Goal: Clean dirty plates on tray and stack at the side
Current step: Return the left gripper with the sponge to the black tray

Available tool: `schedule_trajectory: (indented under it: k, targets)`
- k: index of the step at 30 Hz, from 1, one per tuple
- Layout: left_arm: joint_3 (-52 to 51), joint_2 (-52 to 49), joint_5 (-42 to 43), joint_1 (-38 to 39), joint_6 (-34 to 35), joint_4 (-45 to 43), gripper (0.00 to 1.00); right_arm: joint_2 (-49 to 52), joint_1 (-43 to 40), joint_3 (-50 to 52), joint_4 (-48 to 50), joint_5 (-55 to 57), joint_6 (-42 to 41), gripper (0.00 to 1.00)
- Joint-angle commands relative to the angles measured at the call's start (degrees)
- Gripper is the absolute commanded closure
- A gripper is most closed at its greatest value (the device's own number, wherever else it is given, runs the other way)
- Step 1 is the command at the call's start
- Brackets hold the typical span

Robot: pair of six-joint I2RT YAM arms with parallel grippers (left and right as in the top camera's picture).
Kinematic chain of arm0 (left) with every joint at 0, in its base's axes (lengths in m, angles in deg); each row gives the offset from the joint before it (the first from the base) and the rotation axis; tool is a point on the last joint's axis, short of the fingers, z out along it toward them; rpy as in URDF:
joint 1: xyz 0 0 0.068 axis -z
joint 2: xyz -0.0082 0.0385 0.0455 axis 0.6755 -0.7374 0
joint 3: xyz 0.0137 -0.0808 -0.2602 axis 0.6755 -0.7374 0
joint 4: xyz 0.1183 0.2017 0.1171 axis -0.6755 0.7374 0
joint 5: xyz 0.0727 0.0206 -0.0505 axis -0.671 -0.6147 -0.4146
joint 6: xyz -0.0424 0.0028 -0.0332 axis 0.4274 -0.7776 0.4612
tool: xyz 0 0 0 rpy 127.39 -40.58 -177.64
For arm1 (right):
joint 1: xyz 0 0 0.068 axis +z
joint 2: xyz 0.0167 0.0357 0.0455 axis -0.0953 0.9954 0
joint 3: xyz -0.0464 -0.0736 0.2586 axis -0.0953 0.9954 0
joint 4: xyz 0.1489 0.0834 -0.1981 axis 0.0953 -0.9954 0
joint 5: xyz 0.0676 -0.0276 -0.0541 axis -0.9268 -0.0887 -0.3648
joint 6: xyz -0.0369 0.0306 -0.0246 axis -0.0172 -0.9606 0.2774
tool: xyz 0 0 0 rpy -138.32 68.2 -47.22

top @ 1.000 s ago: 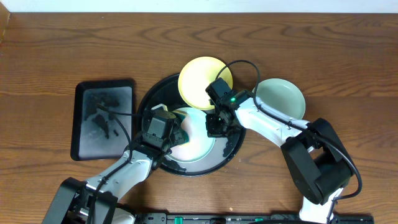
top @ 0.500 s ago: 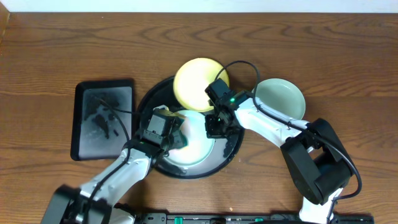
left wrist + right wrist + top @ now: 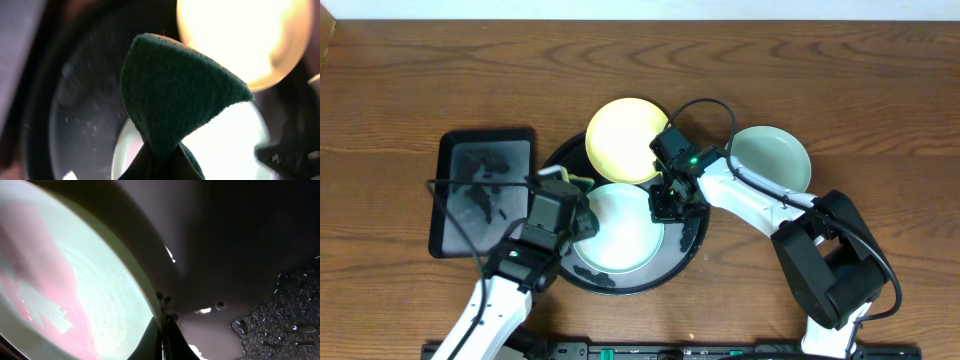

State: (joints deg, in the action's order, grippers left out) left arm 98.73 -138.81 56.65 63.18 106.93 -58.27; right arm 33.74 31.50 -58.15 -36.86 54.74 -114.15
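Left claw (image 3: pixel 576 201) gone frame-left, gripping dark green sponge (image 3: pixel 175 95); pale mint round plate (image 3: pixel 618 226) just beside it, rim pinched by right claw (image 3: pixel 664 207).

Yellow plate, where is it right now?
In the overhead view, the yellow plate is near the middle of the table, overlapping the far rim of the round black tray, just behind the mint plate lying in that tray.

Black tray (image 3: pixel 650 276), mint plate (image 3: pixel 620 228) inside, yellow plate (image 3: pixel 620 140) over rim, second plate (image 3: pixel 775 158) beside
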Motion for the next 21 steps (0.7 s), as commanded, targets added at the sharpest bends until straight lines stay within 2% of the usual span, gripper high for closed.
schedule_trajectory:
  k: [1, 4, 7, 13, 17, 21]
  targets:
    - [5.6, 1.0, -6.4, -1.1, -3.1, 4.0, 0.93, 0.5, -0.6, -0.5, -0.5, 2.8, 0.4, 0.99]
    - [11.2, -0.4, -11.2, -2.1, -4.5, 12.0, 0.93, 0.5, -0.6, -0.7, -0.5, 1.8, 1.7, 0.99]
    - [17.2, -3.4, -11.5, -4.9, -4.5, 20.5, 0.92, 0.5, -0.6, -1.6, -0.6, 1.3, 3.4, 0.99]
    - [29.2, -11.8, -1.6, -16.2, -6.5, 35.1, 0.93, 0.5, -0.5, -5.0, -3.2, 1.7, 7.1, 0.99]
    - [34.7, -16.7, 0.8, -23.1, -8.8, 39.7, 0.93, 0.4, -0.5, -7.8, -6.0, 5.7, 8.1, 0.99]
    - [35.6, -19.1, 0.7, -26.8, -10.5, 38.5, 0.93, -0.4, -0.4, -9.1, -7.4, 7.9, 9.4, 0.99]
